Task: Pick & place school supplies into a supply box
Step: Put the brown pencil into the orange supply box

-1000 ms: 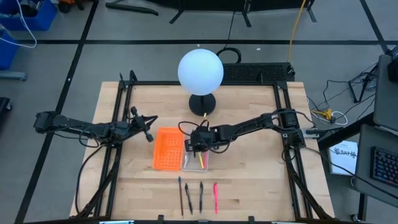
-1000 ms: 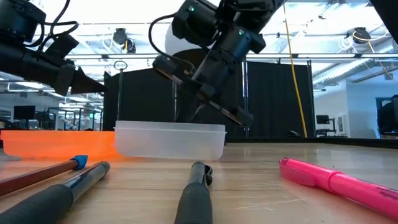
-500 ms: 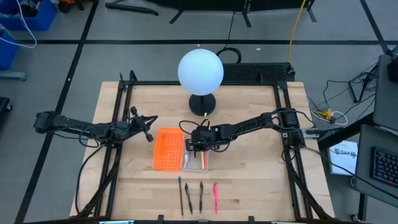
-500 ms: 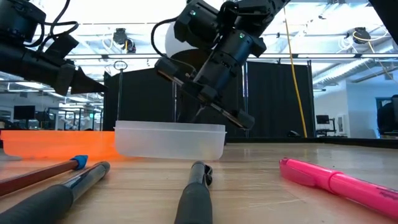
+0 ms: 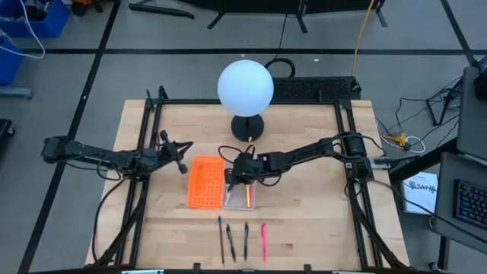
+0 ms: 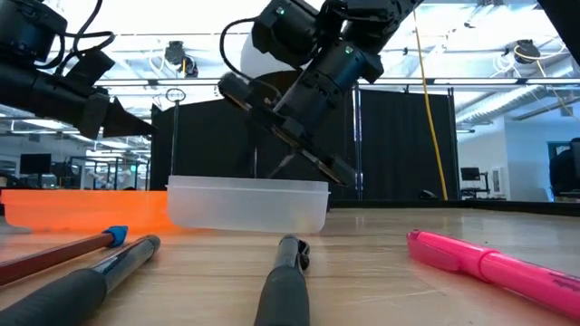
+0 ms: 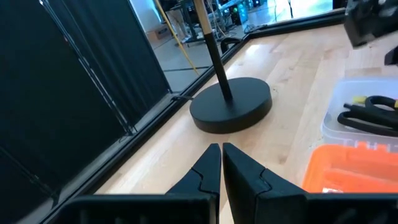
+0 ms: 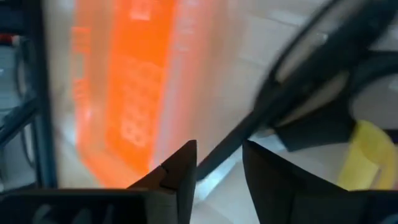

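Note:
The supply box lies mid-table: an orange grid half (image 5: 204, 183) joined to a clear tray (image 5: 238, 199). Black-handled scissors (image 7: 367, 118) and a yellow pencil (image 5: 247, 196) lie in the clear tray. My right gripper (image 5: 234, 177) hovers open just above the tray's far end, with the scissors (image 8: 323, 81) and the yellow pencil (image 8: 367, 149) below and beyond its fingers. My left gripper (image 5: 185, 161) is shut and empty, held above the table beyond the orange half's far left corner. Several pens and a pink marker (image 5: 264, 240) lie side by side near the table's front edge.
A white globe lamp (image 5: 245, 87) stands on a black round base (image 7: 230, 112) just behind the box. In the low view, the pink marker (image 6: 489, 263), a black pen (image 6: 285, 281) and a blue-tipped pencil (image 6: 63, 249) lie in front of the clear tray (image 6: 245, 204).
My right gripper has shifted a little toward the table's left, staying above the clear tray. The box has kept still, but the yellow pencil in the clear tray has shifted a little.

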Robot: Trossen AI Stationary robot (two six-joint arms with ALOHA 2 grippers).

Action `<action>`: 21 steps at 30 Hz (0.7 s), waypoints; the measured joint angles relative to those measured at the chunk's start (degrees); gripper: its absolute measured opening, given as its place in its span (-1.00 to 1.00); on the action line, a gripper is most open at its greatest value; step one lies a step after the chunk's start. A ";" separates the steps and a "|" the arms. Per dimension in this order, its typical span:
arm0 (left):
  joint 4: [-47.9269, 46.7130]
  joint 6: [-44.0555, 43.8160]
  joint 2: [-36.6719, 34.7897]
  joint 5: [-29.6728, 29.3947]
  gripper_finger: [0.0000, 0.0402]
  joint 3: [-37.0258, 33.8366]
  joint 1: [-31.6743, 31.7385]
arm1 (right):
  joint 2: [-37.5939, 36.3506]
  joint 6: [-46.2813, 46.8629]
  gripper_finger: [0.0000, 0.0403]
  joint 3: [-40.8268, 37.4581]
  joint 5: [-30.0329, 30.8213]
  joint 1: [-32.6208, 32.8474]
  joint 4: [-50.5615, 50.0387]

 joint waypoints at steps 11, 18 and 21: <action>0.34 -3.66 -0.01 0.56 -0.87 0.00 -0.02 | -14.40 -29.42 -0.37 0.00 5.04 0.57 -1.75; -0.93 -2.81 -0.01 10.31 -0.87 0.00 0.00 | -26.37 -58.39 -0.49 -4.27 16.37 8.42 -7.39; -0.90 -0.47 0.01 15.80 -0.87 0.00 -0.02 | -33.30 -63.13 -0.68 -10.53 16.91 9.28 -5.79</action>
